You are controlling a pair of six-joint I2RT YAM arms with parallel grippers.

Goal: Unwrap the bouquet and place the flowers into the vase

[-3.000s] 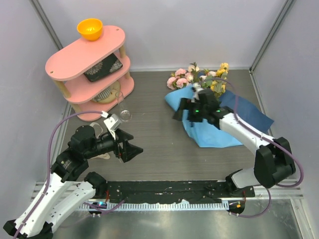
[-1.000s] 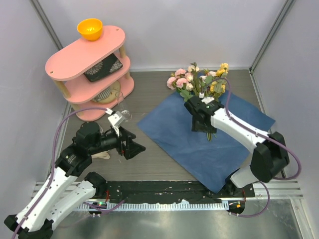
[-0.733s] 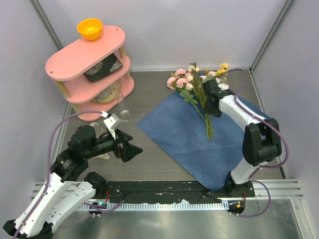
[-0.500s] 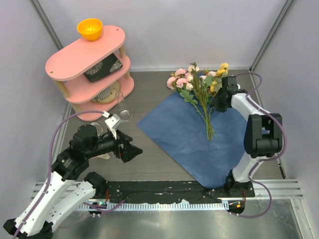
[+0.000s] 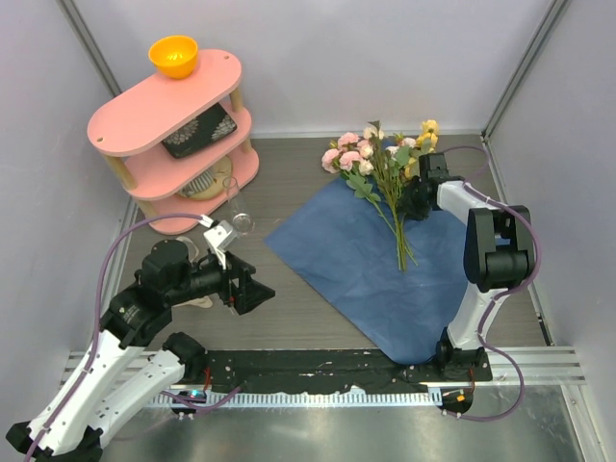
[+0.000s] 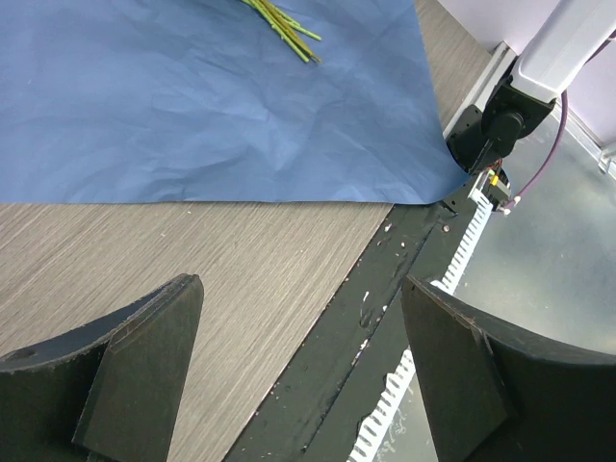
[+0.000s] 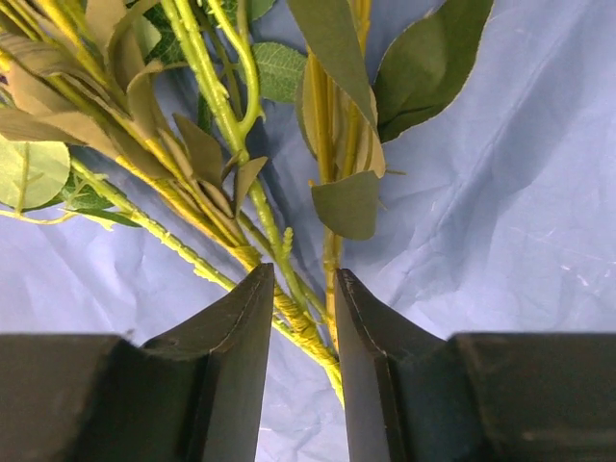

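Flowers (image 5: 385,159) lie unwrapped on the blue paper (image 5: 337,260) at far right, my right claw (image 7: 300,289) part open at their stems, left claw (image 6: 300,284) apart, none in the vase (image 5: 236,204) yet.

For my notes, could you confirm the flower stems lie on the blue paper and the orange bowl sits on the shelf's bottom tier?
No: the top external view shows the flower stems lying on the blue paper and the orange bowl on the shelf's top tier.

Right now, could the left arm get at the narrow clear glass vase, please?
Probably yes: the narrow clear glass vase stands near the open left claw with nothing between, though the claw points elsewhere.
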